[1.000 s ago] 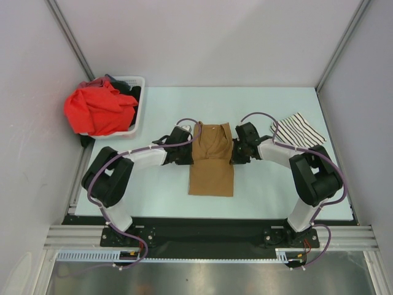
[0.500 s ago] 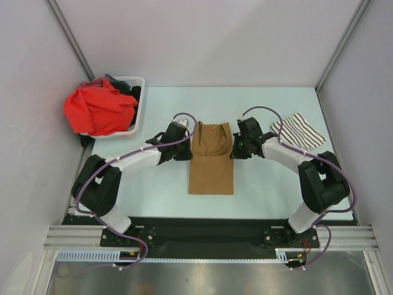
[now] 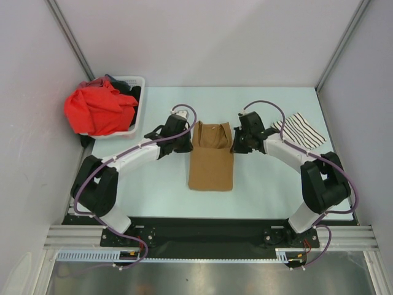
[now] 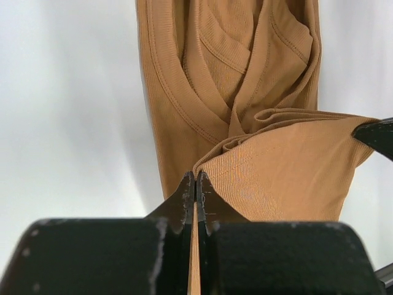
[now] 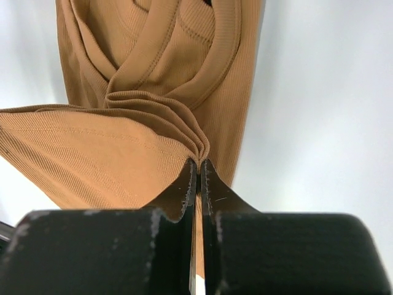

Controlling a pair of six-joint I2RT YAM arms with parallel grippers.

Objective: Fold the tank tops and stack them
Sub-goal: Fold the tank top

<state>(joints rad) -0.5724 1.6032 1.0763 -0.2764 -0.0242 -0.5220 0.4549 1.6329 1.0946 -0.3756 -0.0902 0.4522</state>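
Observation:
The tan-brown tank top [image 3: 210, 166] lies mid-table, its straps toward the far side. My left gripper [image 3: 191, 141] is at the top's left edge and is shut on a corner of a doubled-over fold of the cloth [image 4: 276, 178]. At the right edge my right gripper [image 3: 233, 142] is shut on the other bunched corner [image 5: 123, 166]. Both hold that fold just above the neckline [image 4: 227, 74]. In the wrist views the left gripper [image 4: 195, 179] and the right gripper [image 5: 199, 163] show cloth pinched between closed jaws. The striped tank top [image 3: 299, 130] lies folded at the far right.
A white laundry basket [image 3: 136, 82] stands at the far left with a red garment [image 3: 98, 109] heaped over it. The side walls close in on both sides of the table [image 3: 270, 190]. The striped top lies close behind the right arm's forearm [image 3: 285, 152].
Both grippers have moved toward the far side, carrying the tan top's fold over the neckline. The top's near edge slid slightly farther away. Both arms have risen.

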